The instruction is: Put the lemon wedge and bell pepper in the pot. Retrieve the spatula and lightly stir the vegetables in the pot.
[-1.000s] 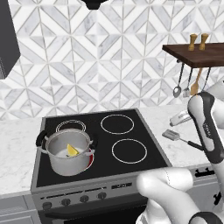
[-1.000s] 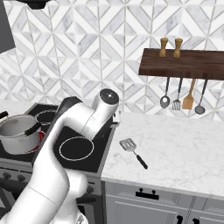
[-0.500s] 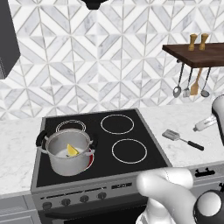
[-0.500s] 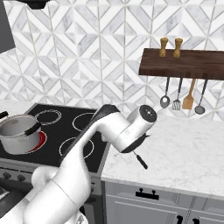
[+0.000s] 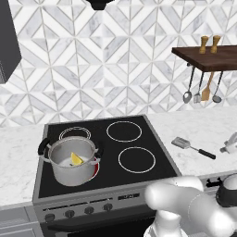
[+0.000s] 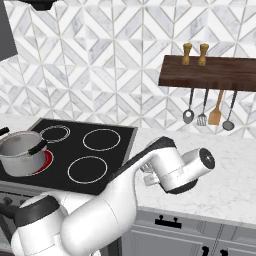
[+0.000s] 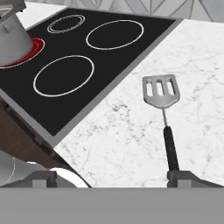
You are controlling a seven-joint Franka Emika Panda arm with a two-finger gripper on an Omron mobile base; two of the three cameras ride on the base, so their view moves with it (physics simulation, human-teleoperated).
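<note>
1. The spatula (image 7: 163, 114) lies flat on the marble tabletop (image 7: 131, 131) just right of the stove (image 5: 104, 152), slotted grey head toward the burners, black handle trailing away from them.
2. The gripper (image 7: 113, 177) hovers above the handle's far end with its fingers (image 7: 188, 177) spread wide and nothing between them; one fingertip sits right beside the handle tip.
3. The pot (image 5: 71, 159) stands on the stove's front left burner, which glows red beneath it, well apart from the spatula. The lemon wedge (image 5: 76, 159) rests inside it; I cannot tell whether the bell pepper is in there too.
4. Likely step: coming down to pick up the spatula.
5. Risks: the handle is thin and lies flat on the marble, so closing off-centre could skid or spin it away. Gripping at the very end would let the head droop or swing during the carry to the pot. Coming down too low would jam the fingertips into the tabletop.
</note>
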